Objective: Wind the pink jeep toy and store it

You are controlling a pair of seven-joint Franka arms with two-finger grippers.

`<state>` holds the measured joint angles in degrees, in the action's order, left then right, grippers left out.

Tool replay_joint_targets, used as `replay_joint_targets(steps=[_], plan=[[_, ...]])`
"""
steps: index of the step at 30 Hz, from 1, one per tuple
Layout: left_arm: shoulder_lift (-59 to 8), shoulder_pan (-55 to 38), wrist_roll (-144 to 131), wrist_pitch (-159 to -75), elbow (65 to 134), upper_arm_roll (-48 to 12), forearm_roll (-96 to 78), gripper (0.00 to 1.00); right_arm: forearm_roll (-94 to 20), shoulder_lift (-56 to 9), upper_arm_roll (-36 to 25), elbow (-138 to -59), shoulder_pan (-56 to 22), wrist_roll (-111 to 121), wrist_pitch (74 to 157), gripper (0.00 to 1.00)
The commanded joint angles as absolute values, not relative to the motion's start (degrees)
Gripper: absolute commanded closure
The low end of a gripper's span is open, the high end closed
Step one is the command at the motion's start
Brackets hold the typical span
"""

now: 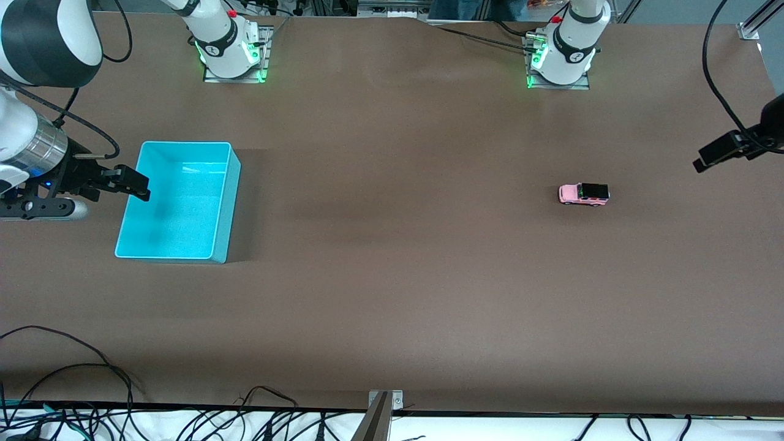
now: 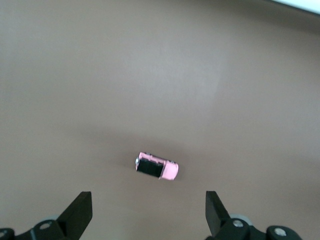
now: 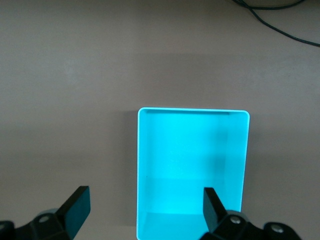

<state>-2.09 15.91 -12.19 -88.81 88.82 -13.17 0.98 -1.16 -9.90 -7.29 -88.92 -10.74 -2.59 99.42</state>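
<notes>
The pink jeep toy (image 1: 584,194) stands on the brown table toward the left arm's end, its black roof up. It also shows in the left wrist view (image 2: 156,166). My left gripper (image 1: 704,160) is open and empty in the air, off to the side of the jeep; in its wrist view (image 2: 148,212) the jeep lies just ahead of the fingertips. The turquoise bin (image 1: 177,202) stands empty toward the right arm's end. My right gripper (image 1: 138,184) is open and empty over the bin's outer rim (image 3: 145,207), one finger over the bin (image 3: 192,165), the other over the table.
Black cables (image 1: 73,392) lie along the table edge nearest the front camera, beside a metal bracket (image 1: 383,404). Another cable (image 3: 280,20) shows in the right wrist view. Both arm bases (image 1: 233,49) stand at the table's back edge.
</notes>
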Motion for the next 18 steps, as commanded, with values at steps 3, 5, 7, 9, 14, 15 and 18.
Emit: replay_joint_targets(steps=[3,5,7,9,14,15,18], plan=[[-1.85,15.82,-12.83,-83.41,88.86,-19.25,10.02,0.00,-0.97,-9.84,-7.29,-88.59,-10.72,-2.81,99.14,0.00],[-2.02,16.08,-12.57,-83.50,88.77,-19.25,9.58,0.00,-0.97,-9.84,-7.38,-88.59,-10.72,-2.81,99.14,0.00],[-2.37,16.26,-12.04,-83.58,88.77,-19.25,9.23,0.00,-0.97,-9.84,-7.29,-88.59,-10.81,-2.81,99.14,0.00],[-2.46,15.82,-12.04,-83.58,89.21,-19.34,9.23,0.00,-0.88,-9.84,-7.29,-88.59,-10.81,-2.81,99.14,0.00],[-2.99,15.82,-12.04,-83.58,89.30,-20.30,9.23,0.00,-0.88,-9.84,-7.38,-88.59,-10.81,-2.81,99.14,0.00],[-2.99,16.08,-12.04,-83.67,89.30,-20.30,9.05,0.00,-0.97,-9.84,-7.30,-88.59,-10.72,-2.81,99.14,0.00],[-3.08,16.35,-12.04,-83.93,89.21,-20.04,6.51,0.00,-0.88,-9.84,-7.29,-88.59,-10.72,-2.81,99.23,0.00]])
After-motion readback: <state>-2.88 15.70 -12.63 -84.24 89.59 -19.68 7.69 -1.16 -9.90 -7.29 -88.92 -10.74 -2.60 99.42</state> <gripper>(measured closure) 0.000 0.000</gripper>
